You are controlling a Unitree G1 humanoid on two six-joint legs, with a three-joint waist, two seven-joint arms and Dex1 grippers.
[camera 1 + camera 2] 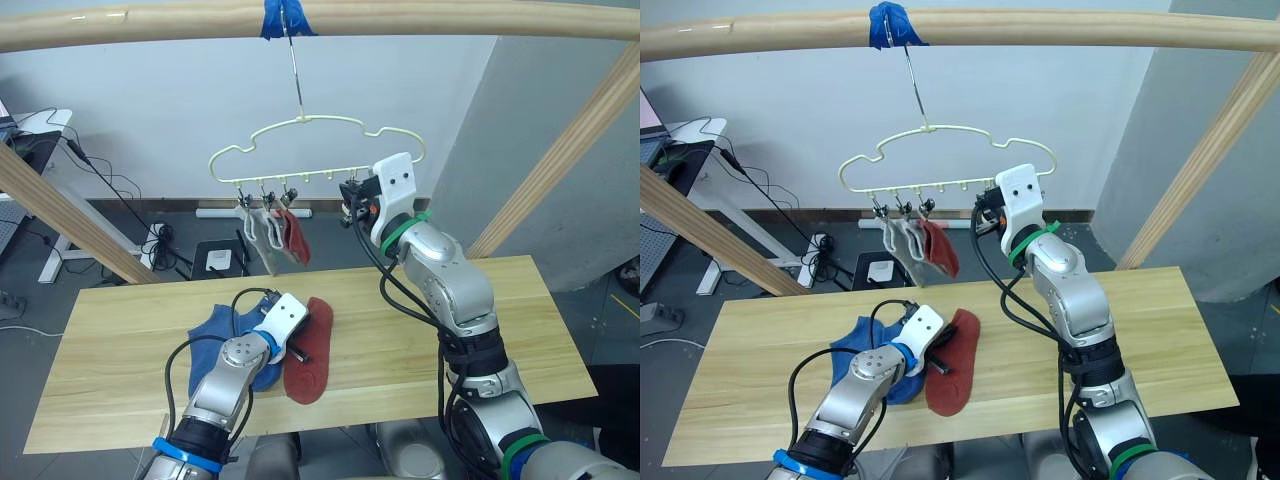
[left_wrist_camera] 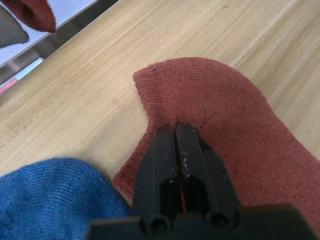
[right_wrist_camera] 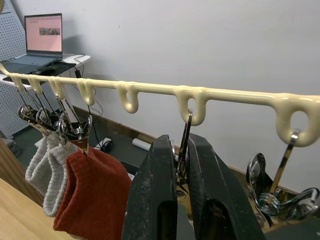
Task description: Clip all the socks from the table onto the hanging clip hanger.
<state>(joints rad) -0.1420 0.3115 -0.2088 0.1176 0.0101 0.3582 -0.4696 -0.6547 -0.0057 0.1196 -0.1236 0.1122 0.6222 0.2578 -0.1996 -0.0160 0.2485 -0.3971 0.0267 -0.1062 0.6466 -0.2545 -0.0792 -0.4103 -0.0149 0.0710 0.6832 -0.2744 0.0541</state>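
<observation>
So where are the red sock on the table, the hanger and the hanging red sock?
Red sock on the table [image 1: 309,352], left eye view, its middle.
Hanger [image 1: 318,120], left eye view, wavy top wire.
Hanging red sock [image 3: 92,195], right wrist view, its middle.

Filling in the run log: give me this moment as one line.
left claw: shut on red sock on table | right claw: shut on clip of hanger | hung: three socks
</observation>
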